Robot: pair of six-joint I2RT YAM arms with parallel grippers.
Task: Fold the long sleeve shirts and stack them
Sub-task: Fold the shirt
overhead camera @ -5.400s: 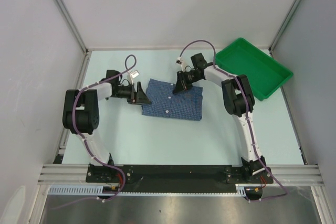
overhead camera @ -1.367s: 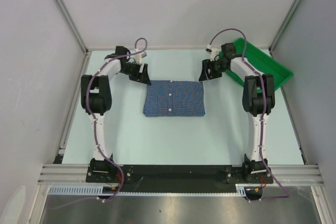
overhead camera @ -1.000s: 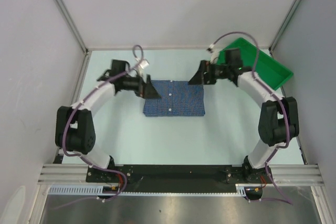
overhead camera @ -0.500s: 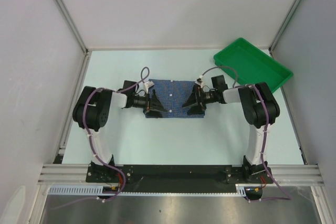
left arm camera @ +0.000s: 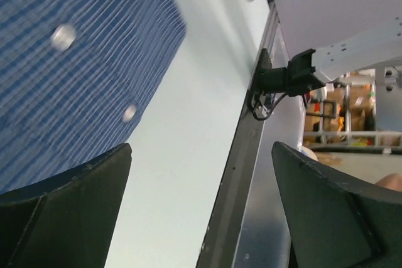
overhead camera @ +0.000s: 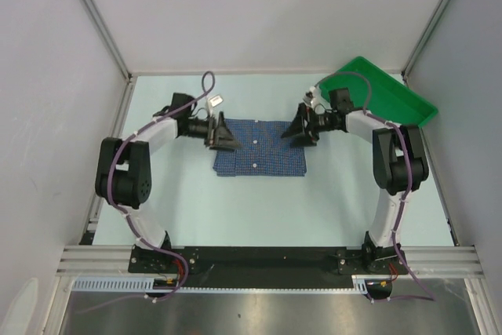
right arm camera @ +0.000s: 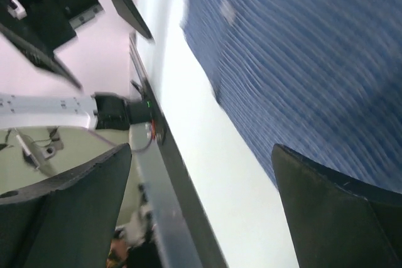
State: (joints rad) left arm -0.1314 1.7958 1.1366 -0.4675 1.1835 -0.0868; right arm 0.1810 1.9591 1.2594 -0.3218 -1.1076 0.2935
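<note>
One long sleeve shirt [overhead camera: 259,149], blue with a fine check and white buttons, lies folded into a flat rectangle in the middle of the table. My left gripper [overhead camera: 222,134] hovers over its far left corner, jaws wide open and empty. My right gripper [overhead camera: 300,127] hovers over the far right corner, also open and empty. In the left wrist view the shirt [left arm camera: 69,67] fills the upper left, and the gripper [left arm camera: 201,218] frames bare table. In the right wrist view the shirt [right arm camera: 308,61] fills the upper right beyond the gripper [right arm camera: 201,218].
A green plastic tray [overhead camera: 392,107] stands at the far right corner, close behind the right arm. The pale table [overhead camera: 259,209] ends at metal rails on both sides, with grey walls all round. The arm bases sit along the near edge.
Both grippers have risen higher above the table. They opened fully. The shirt has not visibly moved.
</note>
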